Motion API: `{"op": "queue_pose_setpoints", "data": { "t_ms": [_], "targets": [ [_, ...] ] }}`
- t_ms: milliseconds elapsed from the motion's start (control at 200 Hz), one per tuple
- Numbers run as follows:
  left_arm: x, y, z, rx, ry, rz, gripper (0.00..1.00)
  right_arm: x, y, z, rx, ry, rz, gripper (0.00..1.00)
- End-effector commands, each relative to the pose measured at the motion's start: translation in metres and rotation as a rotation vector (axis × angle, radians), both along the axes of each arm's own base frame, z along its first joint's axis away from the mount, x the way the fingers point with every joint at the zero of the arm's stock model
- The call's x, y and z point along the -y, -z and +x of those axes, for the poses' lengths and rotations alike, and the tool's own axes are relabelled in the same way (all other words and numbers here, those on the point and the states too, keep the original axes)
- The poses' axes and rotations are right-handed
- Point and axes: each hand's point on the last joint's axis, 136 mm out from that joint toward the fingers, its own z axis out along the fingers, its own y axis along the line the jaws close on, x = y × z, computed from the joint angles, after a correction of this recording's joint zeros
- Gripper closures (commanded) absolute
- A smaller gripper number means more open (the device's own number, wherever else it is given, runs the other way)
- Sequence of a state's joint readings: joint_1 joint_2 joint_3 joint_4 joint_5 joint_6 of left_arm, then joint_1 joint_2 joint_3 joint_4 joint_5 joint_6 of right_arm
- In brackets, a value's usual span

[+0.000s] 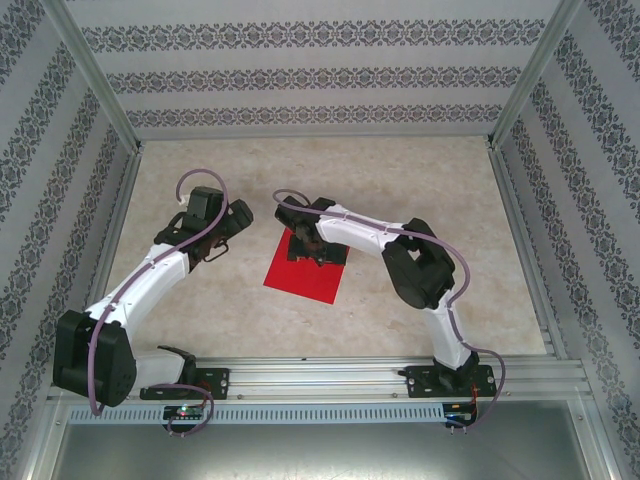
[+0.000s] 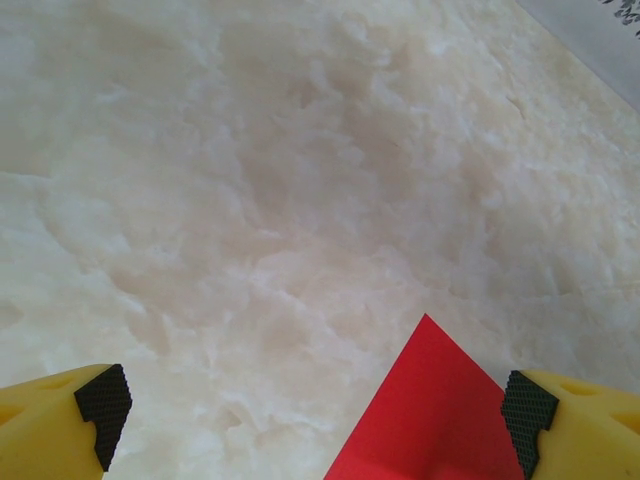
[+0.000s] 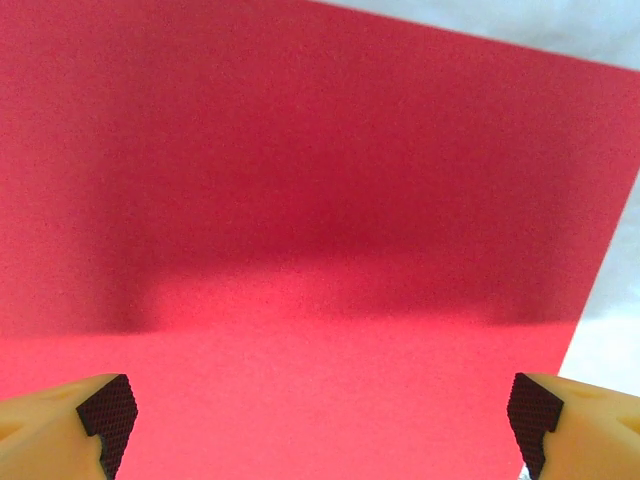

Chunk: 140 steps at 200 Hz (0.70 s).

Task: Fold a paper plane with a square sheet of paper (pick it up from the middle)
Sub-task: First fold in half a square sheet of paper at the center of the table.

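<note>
Between grey-patterned walls [image 1: 320,60], I am holding my right gripper [image 3: 320,415] spread wide over the bright red paper sheet [image 1: 305,272] lying on the cream marble-look tabletop [image 1: 400,180], my left gripper [image 2: 317,415] likewise wide beside its corner.

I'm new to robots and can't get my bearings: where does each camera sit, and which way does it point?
Top external: fixed above and behind, looking down on the pale marbled table and the bright red paper sheet; left arm and right arm show whole.
Left wrist: on the left arm, facing down past the open left gripper at the table; its yellow fingers show.
Right wrist: on the right arm, close over the red sheet; the open right gripper shows.
Shared: all three catch the red sheet.
</note>
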State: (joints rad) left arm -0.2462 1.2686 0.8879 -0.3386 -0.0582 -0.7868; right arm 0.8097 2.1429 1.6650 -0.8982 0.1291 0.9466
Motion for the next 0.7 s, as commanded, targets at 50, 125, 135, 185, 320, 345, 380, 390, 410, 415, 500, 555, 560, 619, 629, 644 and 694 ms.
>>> {"op": "queue_pose_setpoints", "data": {
  "t_ms": [50, 125, 135, 185, 320, 345, 380, 390, 410, 415, 500, 555, 560, 619, 629, 644, 694],
  "targets": [
    [-0.007, 0.001, -0.006, -0.004, -0.013, 0.008, 0.01, -0.014, -0.003, 0.001, -0.004, 0.002, 0.022, 0.02],
    [-0.006, 0.003, -0.006, -0.005, -0.011, 0.002, 0.01, -0.020, -0.003, 0.003, -0.004, 0.001, 0.042, 0.02],
    [-0.006, 0.003, -0.006, -0.006, -0.010, 0.001, 0.01, -0.020, -0.003, 0.003, -0.002, 0.002, 0.042, 0.02],
    [-0.006, 0.003, -0.006, -0.005, -0.010, -0.001, 0.02, -0.021, -0.004, 0.004, -0.001, -0.002, 0.041, 0.02],
    [-0.006, 0.003, -0.006, -0.006, -0.007, 0.003, 0.01, -0.025, 0.006, 0.002, -0.026, 0.009, 0.056, 0.02],
    [-0.006, 0.003, -0.006, -0.005, -0.009, 0.003, 0.01, -0.026, 0.008, 0.002, -0.029, 0.011, 0.056, 0.02],
    [-0.006, 0.003, -0.006, -0.006, -0.010, 0.004, 0.01, -0.026, 0.011, 0.001, -0.034, 0.014, 0.053, 0.02],
    [-0.006, 0.003, -0.006, -0.006, -0.010, 0.002, 0.01, -0.026, 0.012, 0.001, -0.035, 0.016, 0.052, 0.02],
    [-0.006, 0.003, -0.006, -0.005, -0.009, 0.001, 0.01, -0.025, 0.014, 0.001, -0.040, 0.020, 0.049, 0.02],
    [-0.006, 0.003, -0.006, -0.005, -0.010, 0.000, 0.01, -0.025, 0.016, 0.001, -0.042, 0.021, 0.047, 0.02],
    [-0.005, 0.003, -0.005, -0.005, -0.009, -0.002, 0.01, -0.022, 0.026, -0.004, -0.071, 0.032, 0.024, 0.02],
    [-0.006, 0.003, -0.006, -0.006, -0.010, -0.001, 0.01, -0.017, 0.034, -0.008, -0.086, 0.038, -0.001, 0.02],
    [-0.006, 0.003, -0.006, -0.006, -0.010, -0.001, 0.01, -0.017, 0.035, -0.009, -0.086, 0.038, -0.006, 0.02],
    [-0.006, 0.002, -0.006, -0.004, -0.011, 0.000, 0.01, -0.010, 0.044, -0.016, -0.106, 0.045, -0.038, 0.03],
    [-0.006, 0.002, -0.006, -0.005, -0.011, 0.001, 0.01, -0.009, 0.046, -0.017, -0.109, 0.046, -0.043, 0.03],
    [-0.006, 0.002, -0.006, -0.005, -0.011, 0.001, 0.01, -0.008, 0.048, -0.019, -0.116, 0.047, -0.045, 0.02],
    [-0.006, 0.002, -0.006, -0.006, -0.008, 0.001, 0.01, -0.005, 0.057, -0.024, -0.137, 0.048, -0.048, 0.04]
  ]
}}
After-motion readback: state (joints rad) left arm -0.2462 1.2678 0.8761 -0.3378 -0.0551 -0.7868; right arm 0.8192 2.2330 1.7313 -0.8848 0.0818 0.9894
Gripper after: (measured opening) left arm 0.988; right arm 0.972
